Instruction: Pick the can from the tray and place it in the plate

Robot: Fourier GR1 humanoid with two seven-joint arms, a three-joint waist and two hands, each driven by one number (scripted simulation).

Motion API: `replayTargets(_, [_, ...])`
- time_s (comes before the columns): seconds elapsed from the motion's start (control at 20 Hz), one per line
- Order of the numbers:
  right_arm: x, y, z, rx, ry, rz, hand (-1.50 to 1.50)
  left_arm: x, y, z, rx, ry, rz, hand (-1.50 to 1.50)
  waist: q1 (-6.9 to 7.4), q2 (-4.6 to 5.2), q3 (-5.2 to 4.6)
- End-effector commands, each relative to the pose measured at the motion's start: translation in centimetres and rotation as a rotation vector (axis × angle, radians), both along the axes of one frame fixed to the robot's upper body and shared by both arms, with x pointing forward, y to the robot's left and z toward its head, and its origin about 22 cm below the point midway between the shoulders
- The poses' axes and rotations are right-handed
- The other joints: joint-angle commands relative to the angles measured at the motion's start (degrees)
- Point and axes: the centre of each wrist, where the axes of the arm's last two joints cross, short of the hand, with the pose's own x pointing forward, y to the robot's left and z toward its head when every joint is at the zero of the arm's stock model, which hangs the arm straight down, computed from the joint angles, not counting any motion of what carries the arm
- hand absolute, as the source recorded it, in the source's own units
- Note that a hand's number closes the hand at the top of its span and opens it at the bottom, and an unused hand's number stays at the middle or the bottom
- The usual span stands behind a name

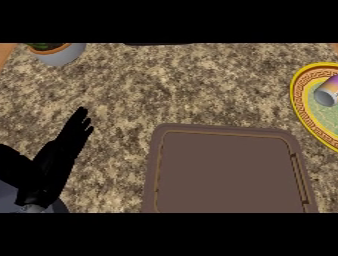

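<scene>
A purple can (334,90) with a grey top lies on its side in the yellow-rimmed green plate (311,119) at the right edge of the head view. The brown tray (227,170) sits at the lower middle with nothing on it. My left hand (48,162) rests open at the lower left, fingers straight and pointing up, well left of the tray. My right hand does not show.
A grey pot with a green plant (56,51) stands at the back left corner. Wooden edges border the speckled stone counter (187,85) at the top left and top right.
</scene>
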Motion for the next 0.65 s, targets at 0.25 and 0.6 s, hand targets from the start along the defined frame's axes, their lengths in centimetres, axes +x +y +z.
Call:
replayTargets(0.25, [-5.3, -2.6, -1.1, -0.089, 0.053, 0.056, -1.50, -0.5, 0.2, -6.7, 0.037, 0.167, 0.068, 0.00, -0.04, 1.13, -1.72])
replayTargets(0.6, [-8.1, -2.1, -4.2, -0.114, 0.086, 0.031, -1.50, 0.6, 0.6, -6.6, 0.041, 0.169, 0.077, 0.00, -0.35, 1.00, -1.67])
